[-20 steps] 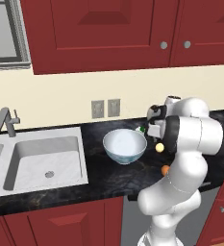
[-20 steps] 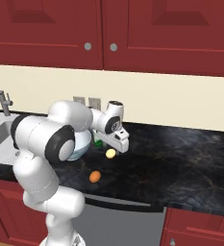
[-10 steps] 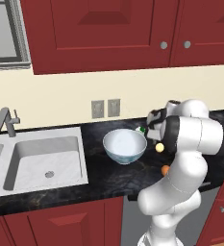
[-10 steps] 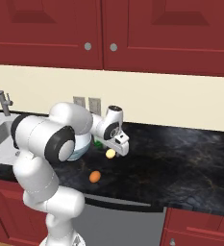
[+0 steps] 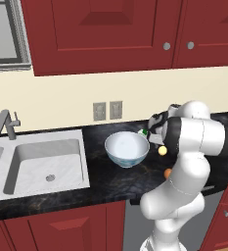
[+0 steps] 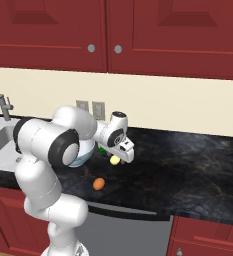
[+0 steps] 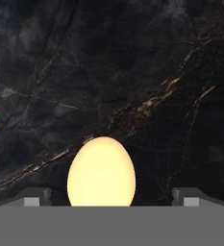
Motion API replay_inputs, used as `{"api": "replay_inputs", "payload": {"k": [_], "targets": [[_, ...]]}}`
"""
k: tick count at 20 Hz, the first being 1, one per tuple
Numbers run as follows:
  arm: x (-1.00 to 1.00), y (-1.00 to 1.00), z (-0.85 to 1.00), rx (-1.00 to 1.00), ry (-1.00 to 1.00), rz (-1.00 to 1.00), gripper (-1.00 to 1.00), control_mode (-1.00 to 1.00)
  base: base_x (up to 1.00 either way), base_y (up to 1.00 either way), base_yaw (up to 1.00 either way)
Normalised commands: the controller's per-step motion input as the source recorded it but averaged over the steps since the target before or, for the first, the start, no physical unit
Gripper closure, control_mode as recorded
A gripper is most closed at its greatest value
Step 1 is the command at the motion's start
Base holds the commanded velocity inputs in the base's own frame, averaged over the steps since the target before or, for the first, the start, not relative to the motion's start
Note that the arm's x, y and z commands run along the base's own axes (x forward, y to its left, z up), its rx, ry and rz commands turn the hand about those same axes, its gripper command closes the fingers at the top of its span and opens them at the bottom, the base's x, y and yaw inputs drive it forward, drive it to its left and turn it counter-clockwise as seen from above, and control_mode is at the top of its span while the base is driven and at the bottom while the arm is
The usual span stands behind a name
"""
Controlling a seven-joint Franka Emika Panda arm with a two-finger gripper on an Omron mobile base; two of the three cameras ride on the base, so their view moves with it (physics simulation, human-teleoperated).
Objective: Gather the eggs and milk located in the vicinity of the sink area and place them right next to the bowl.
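The white bowl (image 5: pixel 127 148) stands on the dark counter right of the sink (image 5: pixel 47 162). Just behind the bowl's right side is the milk (image 5: pixel 144 132), of which only the green top shows. My gripper (image 7: pixel 113 196) is open and points down at the counter. The pale yellow egg (image 7: pixel 101 172) lies between its widely spread fingers (image 7: pixel 36 196) without touching them. This egg (image 6: pixel 115 160) sits just right of the bowl (image 6: pixel 83 152), below the gripper (image 6: pixel 124 155). The orange egg (image 6: pixel 99 183) rests nearer the counter's front edge. My arm hides much of the bowl in the right base view.
The grey faucet (image 5: pixel 3 122) rises at the sink's far left. Two wall outlets (image 5: pixel 107 111) sit behind the bowl. Red cabinets hang above. Dark counter (image 6: pixel 188 170) stretches to the right of the eggs.
Hardly anything differs. The hand has shifted only slightly, and the pale yellow egg, the orange egg and the bowl stay where they were.
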Motion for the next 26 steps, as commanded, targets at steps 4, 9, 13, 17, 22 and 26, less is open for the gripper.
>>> {"api": "replay_inputs", "payload": {"k": [4,9,13,17,22,26], "targets": [[0.1,0.0,-0.12,0.0,0.0,0.01,-1.0,-1.0,0.0,0.0,0.0],[0.03,0.0,-0.14,0.0,0.0,0.01,-1.0,-1.0,0.0,0.0,0.0],[0.02,0.0,-0.12,0.0,0.0,0.0,-1.0,-1.0,0.0,0.0,0.0],[0.0,0.0,-0.13,0.02,0.0,0.0,1.0,-1.0,0.0,0.0,0.0],[0.0,0.0,-0.03,0.0,0.0,0.0,1.0,-1.0,0.0,0.0,0.0],[-0.11,0.0,0.09,0.04,-0.07,0.07,1.0,-1.0,0.0,0.0,0.0]]}}
